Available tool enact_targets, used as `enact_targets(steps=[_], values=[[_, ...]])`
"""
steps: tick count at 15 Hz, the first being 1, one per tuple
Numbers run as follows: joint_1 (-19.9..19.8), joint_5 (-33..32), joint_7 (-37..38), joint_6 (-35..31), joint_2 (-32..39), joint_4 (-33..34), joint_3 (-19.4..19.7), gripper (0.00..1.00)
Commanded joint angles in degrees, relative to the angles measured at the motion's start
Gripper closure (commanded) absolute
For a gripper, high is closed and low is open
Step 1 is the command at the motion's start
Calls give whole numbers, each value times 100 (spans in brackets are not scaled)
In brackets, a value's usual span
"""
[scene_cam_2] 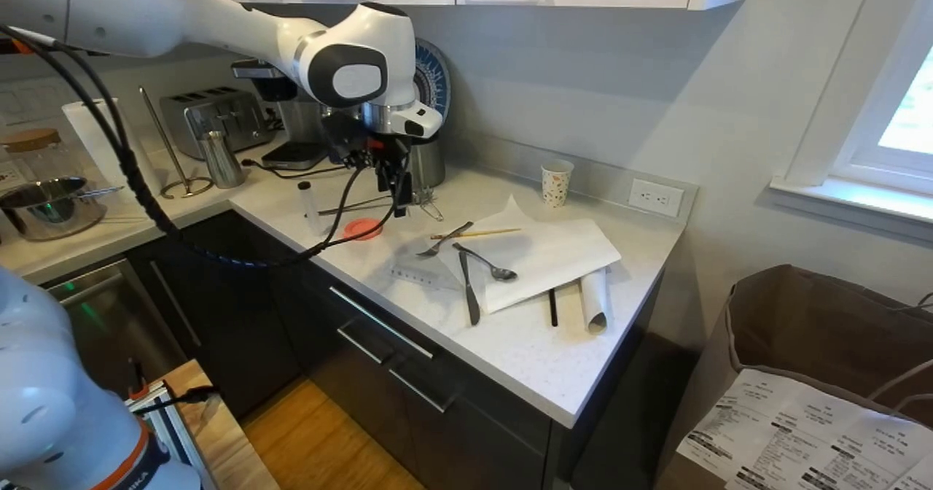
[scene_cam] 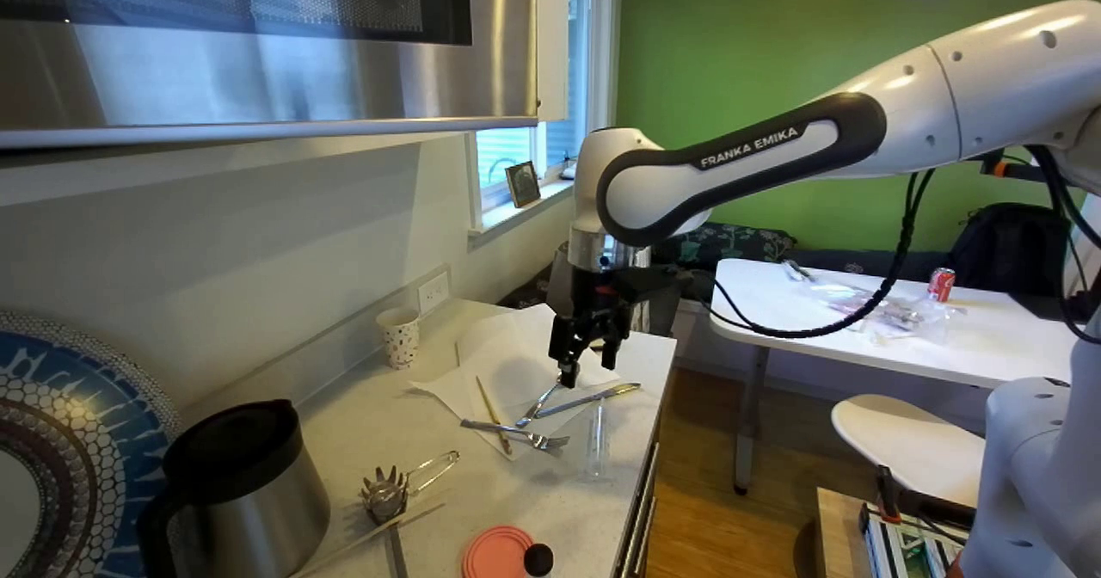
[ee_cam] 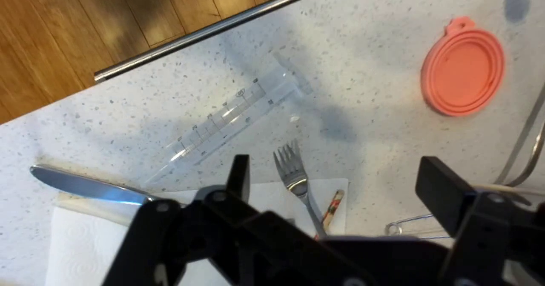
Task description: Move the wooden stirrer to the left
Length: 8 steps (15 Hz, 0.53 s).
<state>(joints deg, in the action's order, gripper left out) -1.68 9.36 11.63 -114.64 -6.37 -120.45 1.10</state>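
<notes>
A thin wooden stick [scene_cam: 488, 403] with a red-and-green patterned end lies on white paper on the counter; it also shows in an exterior view [scene_cam_2: 487, 232]. The fork [ee_cam: 294, 177] crosses over it. In the wrist view the stick's patterned end [ee_cam: 334, 207] shows between the fingers, and the rest is hidden behind the gripper. A second, pale thin stick [scene_cam: 348, 549] lies by the kettle. Either could be the stirrer; I cannot tell which. My gripper [ee_cam: 334, 171] is open and empty, above the counter in both exterior views [scene_cam: 589, 365] [scene_cam_2: 393, 192].
A knife [scene_cam: 589, 400], spoon [scene_cam_2: 501, 273] and clear graduated cylinder [ee_cam: 225, 120] lie near the stick. A pink round lid [ee_cam: 463, 71], a clawed utensil [scene_cam: 384, 494] and a kettle [scene_cam: 258, 509] stand along the counter. A paper cup [scene_cam_2: 556, 184] is by the wall.
</notes>
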Motion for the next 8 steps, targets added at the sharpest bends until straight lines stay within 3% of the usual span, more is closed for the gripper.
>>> enact_targets(steps=[1,3,8], values=[[-17,-258,637,-258,623,411,-34,0],[9,-815,1156,-759,848,493,-44,0],[157,-1662,2254,-1047,1347,813,26,0]])
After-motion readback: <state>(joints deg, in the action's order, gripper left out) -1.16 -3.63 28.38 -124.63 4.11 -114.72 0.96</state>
